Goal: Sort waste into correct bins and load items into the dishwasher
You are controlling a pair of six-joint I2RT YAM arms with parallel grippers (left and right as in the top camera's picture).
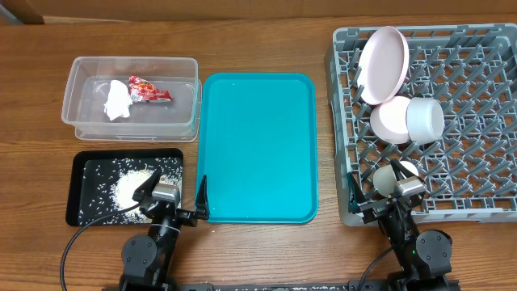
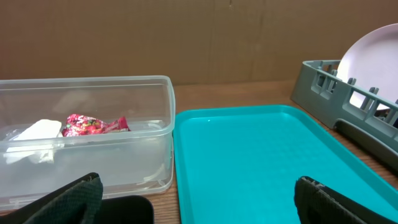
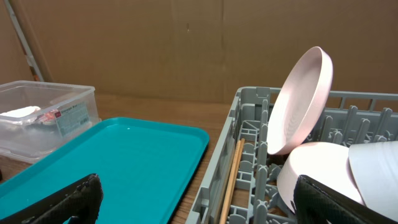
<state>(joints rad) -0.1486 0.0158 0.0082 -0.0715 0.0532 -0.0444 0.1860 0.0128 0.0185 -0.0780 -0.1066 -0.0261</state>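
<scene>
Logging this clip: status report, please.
Left gripper, right gripper open, empty. Wrapper in clear bin; plate, bowl in rack; tray bare. Nothing blocking.

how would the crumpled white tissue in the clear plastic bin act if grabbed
The crumpled white tissue looks soft, so it would probably squash and flop. It seems light, unlikely to roll. The red wrapper beside it may shift too.

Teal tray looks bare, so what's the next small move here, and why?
Probably no new pick, just rest with jaws open: the teal tray holds nothing, the wrapper and tissue lie in the clear bin, rice sits on the black tray, and the plate, bowl and cup are in the rack.
</scene>
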